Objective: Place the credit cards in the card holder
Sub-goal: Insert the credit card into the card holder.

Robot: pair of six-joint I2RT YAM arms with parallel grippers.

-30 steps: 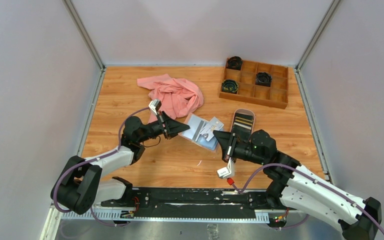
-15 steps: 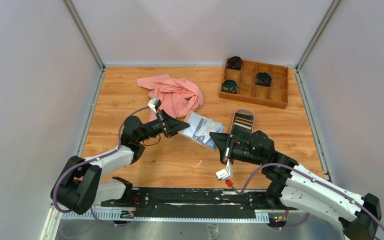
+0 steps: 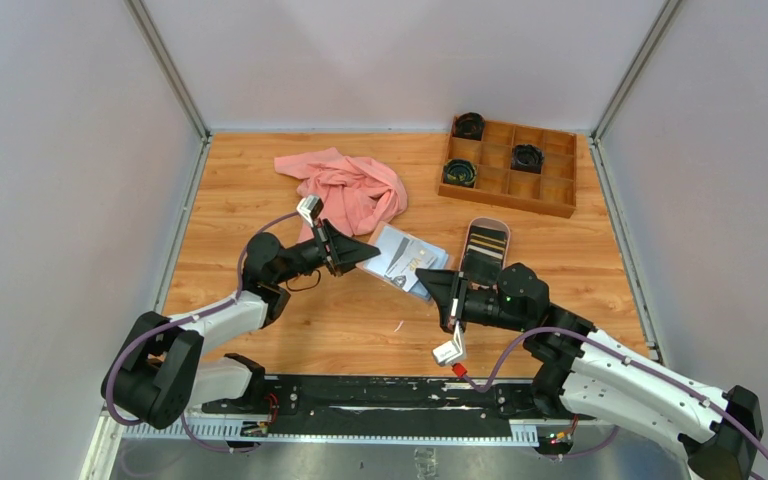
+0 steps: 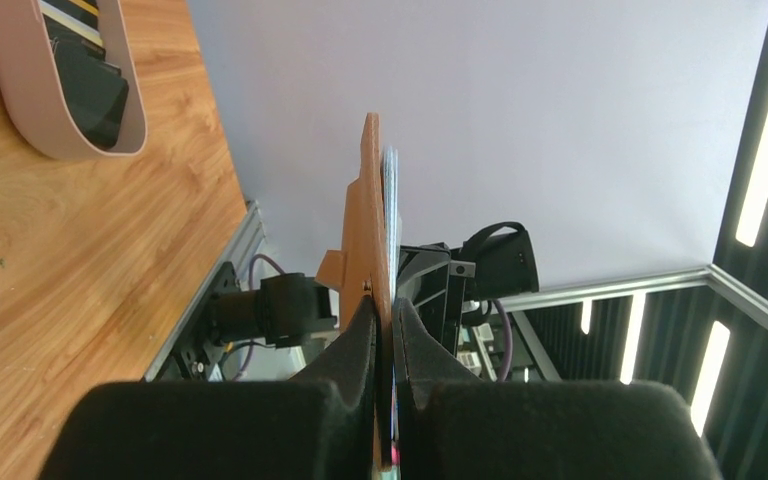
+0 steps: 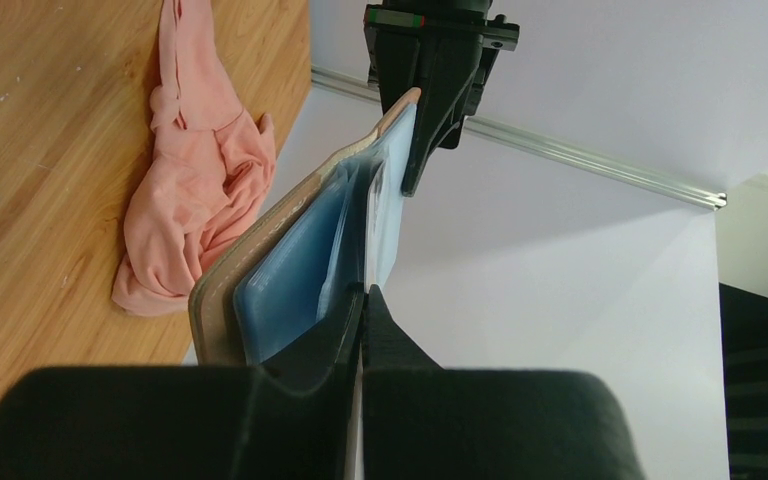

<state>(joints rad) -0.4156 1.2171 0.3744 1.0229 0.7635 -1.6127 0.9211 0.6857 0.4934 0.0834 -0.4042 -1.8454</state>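
The tan-brown card holder point(image 3: 405, 258) hangs above the mid-table between both grippers, its light blue pockets facing up. My left gripper point(image 3: 363, 252) is shut on its far-left edge; in the left wrist view the card holder point(image 4: 368, 200) stands edge-on between the jaws of that left gripper point(image 4: 382, 305). My right gripper point(image 3: 438, 285) is shut on a thin grey-white card at the near-right edge; the right gripper point(image 5: 362, 290) shows this beside the card holder's point(image 5: 260, 260) cover. Black striped credit cards point(image 3: 487, 240) lie in the tray.
The oval pinkish-beige tray point(image 3: 472, 232) sits just right of the holder, and the tray point(image 4: 80, 145) also shows in the left wrist view. A crumpled pink cloth point(image 3: 350, 190) lies behind the left gripper. A wooden compartment box point(image 3: 540, 205) with black coils stands back right.
My right gripper has shifted slightly left and toward the holder. The holder has tilted a bit. The left arm has barely moved.
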